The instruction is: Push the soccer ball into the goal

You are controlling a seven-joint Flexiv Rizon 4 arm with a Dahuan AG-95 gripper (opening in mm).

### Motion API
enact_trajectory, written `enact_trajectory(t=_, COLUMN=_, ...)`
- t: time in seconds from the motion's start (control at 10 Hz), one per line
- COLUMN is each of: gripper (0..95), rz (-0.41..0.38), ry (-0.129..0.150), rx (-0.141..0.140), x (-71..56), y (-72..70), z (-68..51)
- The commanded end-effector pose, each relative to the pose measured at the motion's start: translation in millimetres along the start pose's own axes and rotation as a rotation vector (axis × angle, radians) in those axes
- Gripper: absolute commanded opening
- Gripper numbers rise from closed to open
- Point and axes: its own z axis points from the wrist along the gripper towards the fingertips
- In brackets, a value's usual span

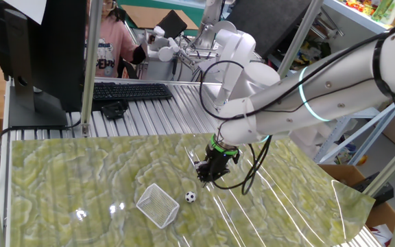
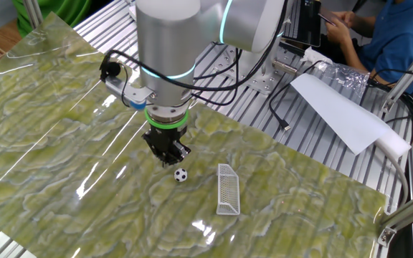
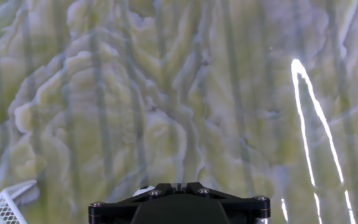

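The black two-finger gripper (image 2: 169, 159), jaws closed on nothing, is pointing down at the green marbled counter (image 2: 63, 129), the tiny black-and-white soccer ball (image 2: 181, 175) lying just at its four o'clock, the white wire-mesh goal (image 2: 227, 189) sitting nearby at three o'clock of the ball.

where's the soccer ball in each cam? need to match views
One fixed view: soccer ball lower centre, just right of the goal.
The other fixed view: ball centre, left of the goal.
Hand view: a white sliver by the gripper body, probably the ball.
Shared landmark: the goal, seen in all three.
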Motion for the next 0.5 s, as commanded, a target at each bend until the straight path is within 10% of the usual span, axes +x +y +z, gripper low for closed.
enact_trajectory(t=0.1, gripper=0.0, rz=-0.001, ry=0.007, rx=0.021, x=-0.4, y=0.0, z=0.3)
enact_trajectory(t=0.5, gripper=0.0, rz=-0.057, ry=0.08, rx=0.052, x=-0.4, y=0.0, z=0.3)
